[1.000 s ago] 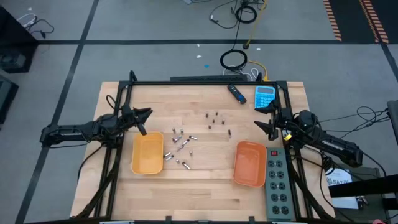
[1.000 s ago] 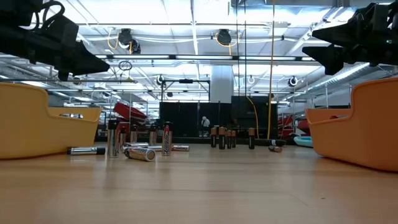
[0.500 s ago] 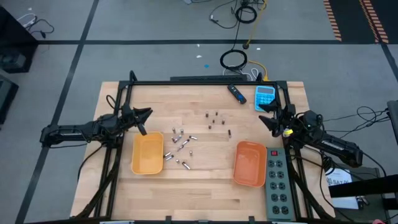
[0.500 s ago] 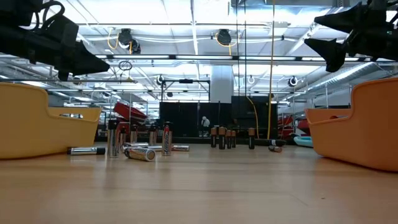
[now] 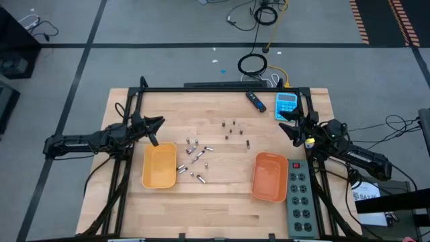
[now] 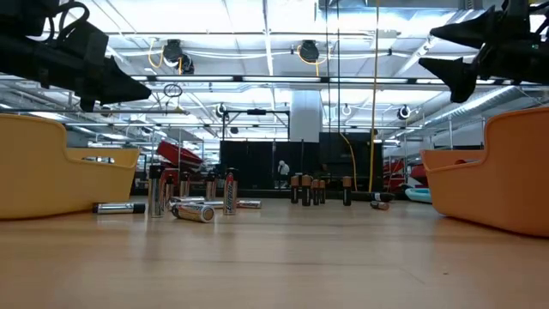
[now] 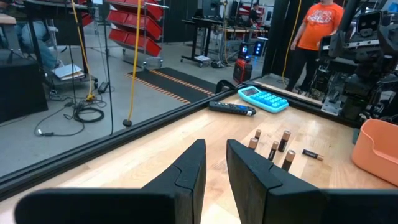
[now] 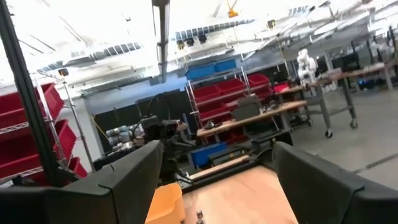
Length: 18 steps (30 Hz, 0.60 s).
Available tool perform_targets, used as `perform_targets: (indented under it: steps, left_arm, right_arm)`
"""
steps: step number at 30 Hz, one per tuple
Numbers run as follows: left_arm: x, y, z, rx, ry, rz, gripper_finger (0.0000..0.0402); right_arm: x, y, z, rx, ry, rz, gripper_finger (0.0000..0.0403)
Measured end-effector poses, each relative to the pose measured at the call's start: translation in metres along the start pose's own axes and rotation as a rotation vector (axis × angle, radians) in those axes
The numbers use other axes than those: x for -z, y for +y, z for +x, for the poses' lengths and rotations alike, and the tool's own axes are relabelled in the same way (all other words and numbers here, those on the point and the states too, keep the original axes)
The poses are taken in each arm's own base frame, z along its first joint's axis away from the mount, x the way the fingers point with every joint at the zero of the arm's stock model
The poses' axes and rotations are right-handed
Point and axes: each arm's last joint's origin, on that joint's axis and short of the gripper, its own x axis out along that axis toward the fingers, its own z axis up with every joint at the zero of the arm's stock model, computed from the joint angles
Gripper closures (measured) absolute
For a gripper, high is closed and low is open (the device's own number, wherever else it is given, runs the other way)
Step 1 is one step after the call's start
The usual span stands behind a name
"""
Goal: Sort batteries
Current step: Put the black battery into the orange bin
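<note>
Silvery-white batteries [image 5: 194,159] lie and stand scattered on the wood table beside the yellow tray [image 5: 159,166]; in the low view this cluster [image 6: 193,202] is left of centre. Smaller dark batteries [image 5: 232,130] stand upright farther back, also seen in the low view [image 6: 313,189] and the left wrist view [image 7: 273,144]. My left gripper [image 5: 160,130] hovers over the table's left side, above the yellow tray's far end, fingers a narrow gap apart [image 7: 216,163]. My right gripper [image 5: 283,121] hovers high at the right, beyond the orange tray [image 5: 269,176], fingers wide apart [image 8: 217,168].
A blue calculator [image 5: 286,104] and a dark remote control lie near the far edge. A grey power strip [image 5: 300,198] sits right of the orange tray. A black frame rail [image 5: 222,88] borders the far edge. Bare wood stretches between the trays toward the near edge.
My right gripper has risen and moved a little toward the table's far edge. My left gripper and the batteries have stayed where they were.
</note>
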Motion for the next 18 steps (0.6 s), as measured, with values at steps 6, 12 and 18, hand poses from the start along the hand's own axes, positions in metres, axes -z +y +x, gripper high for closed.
perform_targets:
  steps: [6,12,18]
  left_arm:
    - [0.0,0.0,0.0,-0.001,0.003,0.002,0.0327]
    - [0.0,0.0,0.0,-0.001,0.003,0.002,0.0327]
    - [0.0,0.0,0.0,0.0,0.003,0.002,0.0327]
  right_arm:
    - [-0.01,0.004,-0.001,-0.034,-0.104,-0.109,0.0105]
    - [-0.019,0.008,-0.002,-0.074,-0.204,-0.096,0.0105]
    - [-0.019,0.011,-0.002,-0.176,-0.166,-0.054,0.0105]
